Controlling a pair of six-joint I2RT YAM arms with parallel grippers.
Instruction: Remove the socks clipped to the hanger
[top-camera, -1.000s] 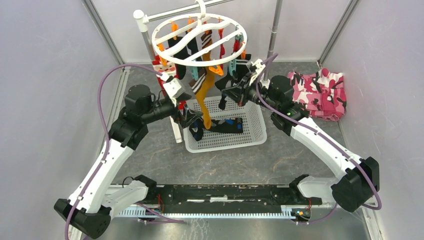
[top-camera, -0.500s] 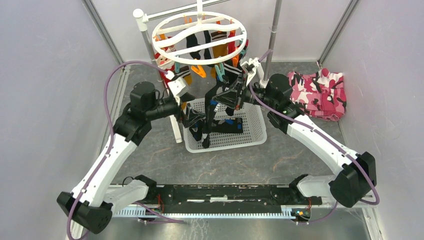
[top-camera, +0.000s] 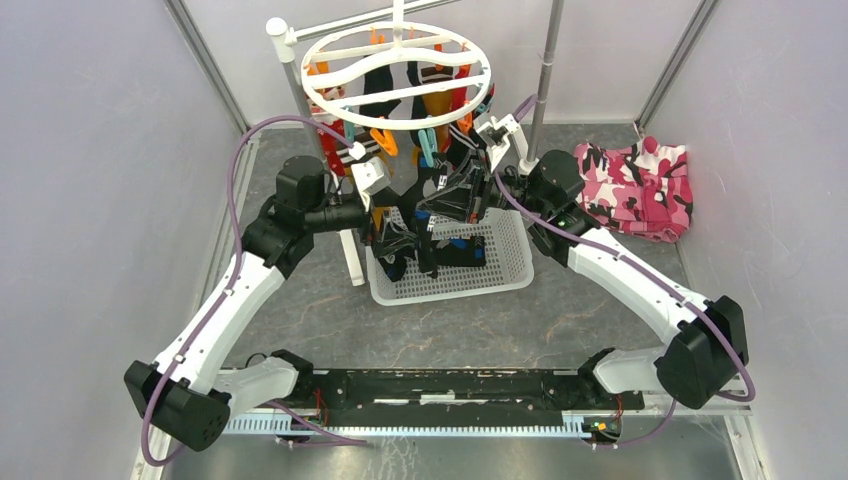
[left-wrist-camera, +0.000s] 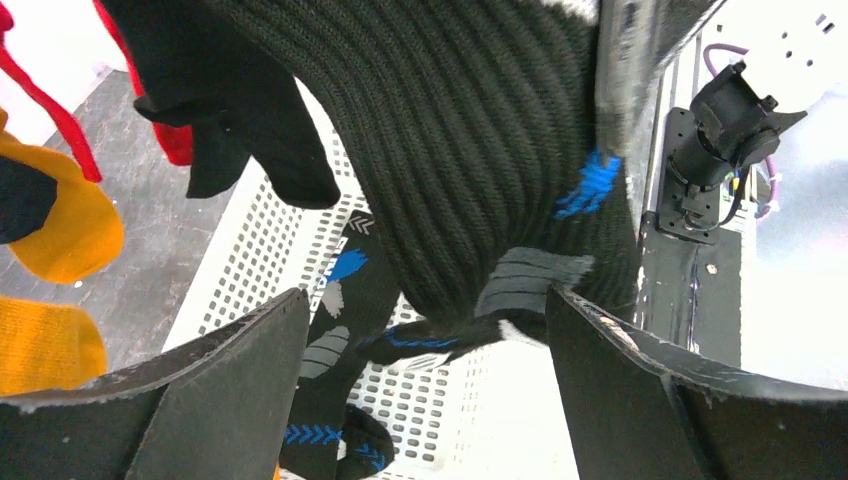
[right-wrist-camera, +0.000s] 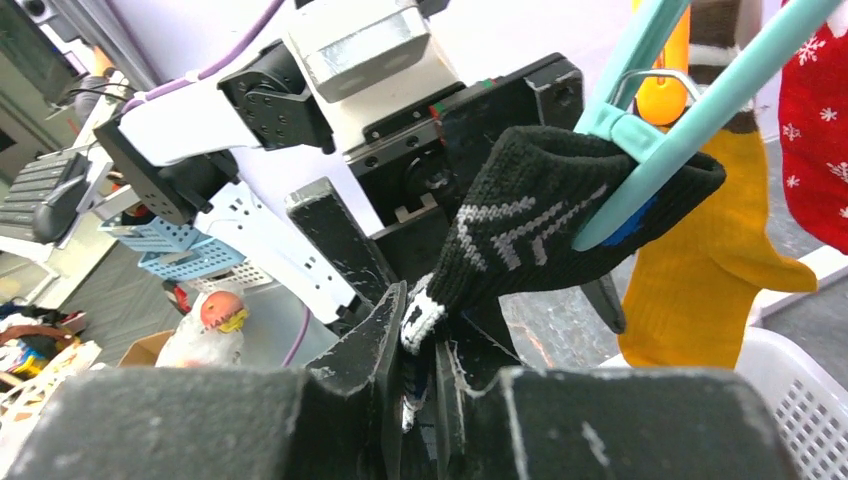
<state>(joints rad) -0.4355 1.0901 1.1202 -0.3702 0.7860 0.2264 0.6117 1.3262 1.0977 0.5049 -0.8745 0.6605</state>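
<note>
**A:** Where do the socks sit?

**B:** Most hang from the large round white plastic hanger (top-camera: 398, 62), held by small orange and teal clips. It hangs above the white perforated rectangular basket (top-camera: 505, 268) on the grey bench (top-camera: 330, 310). 1 black sock with blue chevrons (left-wrist-camera: 335, 290) lies in the basket.

**A:** And the one being worked?

**B:** A black ribbed knit sock (right-wrist-camera: 540, 220) with grey and blue marks. The teal plastic clip (right-wrist-camera: 620, 125) bites 1 end. The right pincer (right-wrist-camera: 420, 335) is clenched partway along the sock, with the white-flecked band squeezed between nearly closed fingers. The left pincer (left-wrist-camera: 425, 300) is released and spread wide. Black ribbed knit hangs just past it, probably the same sock.

**A:** How will it handle?

**B:** My guess is very light, limp and stretchy. It should lengthen before the clip lets go, so a hold away from the clip wastes travel. It would be better to take a thick fold of knit just beside the clip and pull straight out of the clip's bite.

**A:** Any risks?

**B:** The hanger seems to hang free from its hook. A sideways tug would likely tilt it and swing the neighbours, the mustard-yellow sock (right-wrist-camera: 700, 260) and the red snowflake sock (right-wrist-camera: 820, 150). The knit looks grippy rather than slippery. Nothing here seems fragile, except perhaps the small clip.
</note>
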